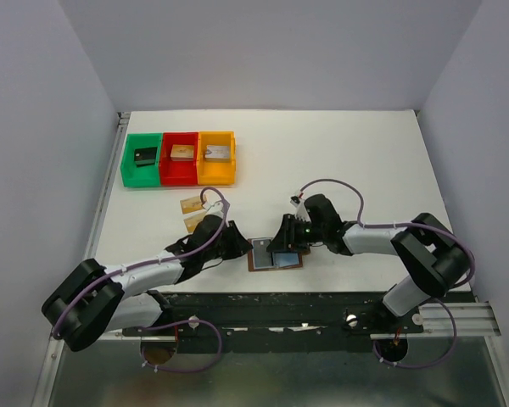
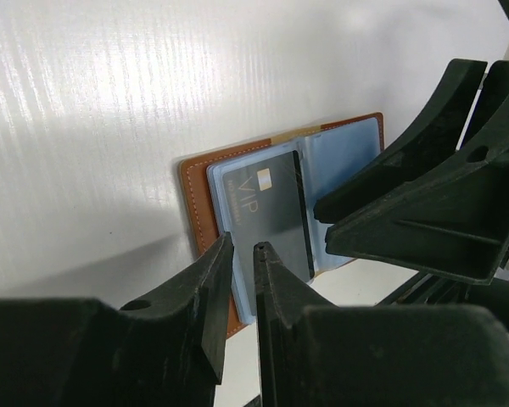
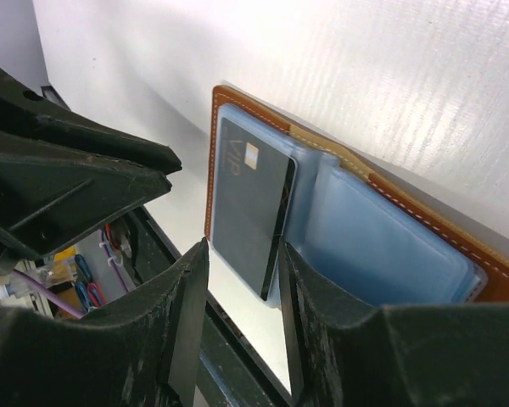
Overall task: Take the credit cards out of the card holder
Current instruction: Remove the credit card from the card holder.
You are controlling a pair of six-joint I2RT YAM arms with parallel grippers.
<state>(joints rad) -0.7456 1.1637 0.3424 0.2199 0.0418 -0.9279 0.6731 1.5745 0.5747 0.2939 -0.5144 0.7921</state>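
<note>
The card holder (image 1: 260,255) lies open near the table's front edge, brown leather (image 2: 196,197) round pale blue pockets (image 3: 382,246). A dark card marked VIP (image 2: 267,212) sits in its left pocket (image 3: 246,208). Two tan-gold credit cards (image 1: 192,213) lie on the table to the left. My left gripper (image 1: 237,244) is at the holder's left edge; its fingertips (image 2: 242,251) stand a narrow gap apart over the pocket's near corner. My right gripper (image 1: 290,234) is over the holder's middle, open, its fingertips (image 3: 237,259) on either side of the dark card's lower corner.
Green (image 1: 142,159), red (image 1: 180,158) and orange (image 1: 216,158) bins stand in a row at the back left, each with a small block inside. The table's front edge and a black rail (image 1: 263,301) run just below the holder. The two grippers are close together.
</note>
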